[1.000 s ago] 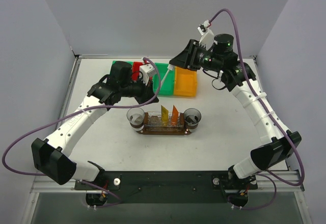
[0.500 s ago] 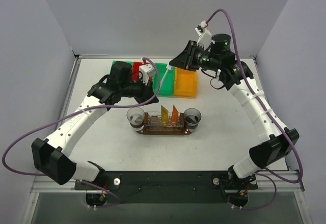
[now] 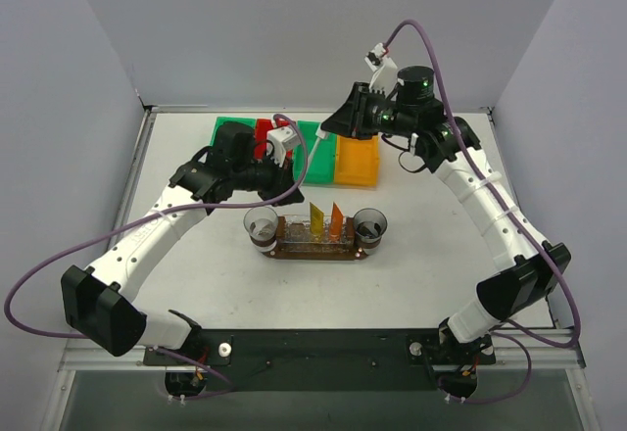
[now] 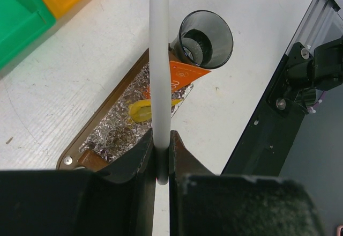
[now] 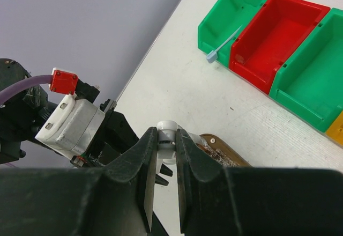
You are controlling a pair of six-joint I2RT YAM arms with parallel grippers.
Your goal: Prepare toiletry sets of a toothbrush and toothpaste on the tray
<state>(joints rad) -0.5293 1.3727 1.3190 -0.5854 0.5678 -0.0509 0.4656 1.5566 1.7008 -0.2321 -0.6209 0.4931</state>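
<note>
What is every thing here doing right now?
left claw: shut on a toothbrush
right claw: shut on the same toothbrush
orange toothpaste: standing on the tray
yellow toothpaste: standing on the tray
cups: upright, no toothbrush inside
red bin: empty

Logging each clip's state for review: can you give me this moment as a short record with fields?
left hand: shut on the toothbrush, held above the tray
right hand: shut on an end of the same toothbrush
tray: orange toothpaste and yellow toothpaste stand on it; a dark cup at each end
second toothbrush: in the green bin at the row's end
task state: no toothbrush on the tray yet
</note>
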